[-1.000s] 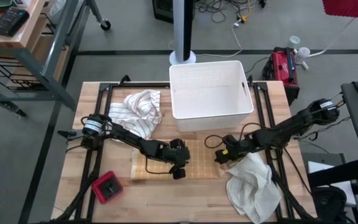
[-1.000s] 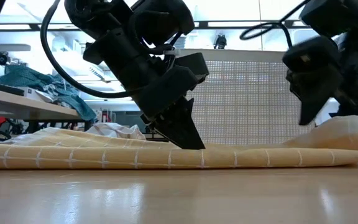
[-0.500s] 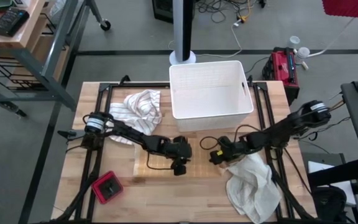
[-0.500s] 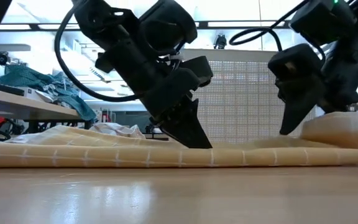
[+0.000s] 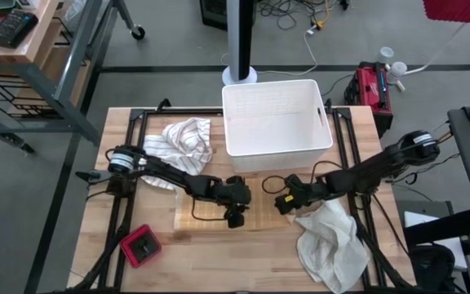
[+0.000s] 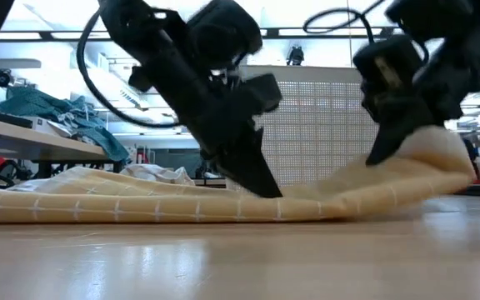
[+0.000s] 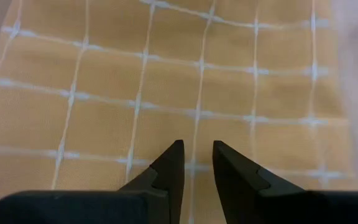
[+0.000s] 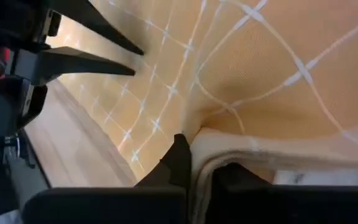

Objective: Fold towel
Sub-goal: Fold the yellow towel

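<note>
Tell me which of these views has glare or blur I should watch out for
Low view: bright backlight from the room turns both arms into silhouettes, the table shows glossy glare, and the right end effector lifting the yellow towel looks motion-blurred. Left wrist view: the towel is soft, out of focus. High view: evenly lit, sharp.

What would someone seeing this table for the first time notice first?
Most striking is the yellow checked towel lying mid-table, its right edge pinched and lifted by the right gripper, while the left gripper presses down on its middle with fingers slightly parted. Behind them stands a big white bin, with a striped cloth bunched to its left and a white towel crumpled at the front right.
</note>
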Controlling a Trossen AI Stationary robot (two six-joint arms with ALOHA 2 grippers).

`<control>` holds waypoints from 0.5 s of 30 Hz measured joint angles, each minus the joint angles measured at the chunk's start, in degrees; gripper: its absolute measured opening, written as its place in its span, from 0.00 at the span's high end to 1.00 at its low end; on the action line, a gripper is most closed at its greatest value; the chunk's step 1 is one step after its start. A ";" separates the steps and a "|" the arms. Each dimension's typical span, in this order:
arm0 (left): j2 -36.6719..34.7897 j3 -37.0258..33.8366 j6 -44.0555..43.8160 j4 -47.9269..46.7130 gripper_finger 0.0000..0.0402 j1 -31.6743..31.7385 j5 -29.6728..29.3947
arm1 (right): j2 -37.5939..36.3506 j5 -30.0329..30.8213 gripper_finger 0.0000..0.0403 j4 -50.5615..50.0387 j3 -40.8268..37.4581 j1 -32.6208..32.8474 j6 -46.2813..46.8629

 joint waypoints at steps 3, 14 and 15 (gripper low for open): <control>-2.52 0.17 -0.70 -1.95 0.81 -0.48 0.00 | -2.70 0.76 0.99 -8.71 4.21 0.00 -3.01; -10.50 -1.71 -5.69 -33.84 0.81 -3.86 -7.95 | -3.27 3.82 1.00 -39.72 21.89 0.15 -11.87; -10.59 -2.94 -6.05 -33.44 0.81 -4.22 -7.89 | -3.28 4.28 1.00 -41.23 23.00 0.25 -12.16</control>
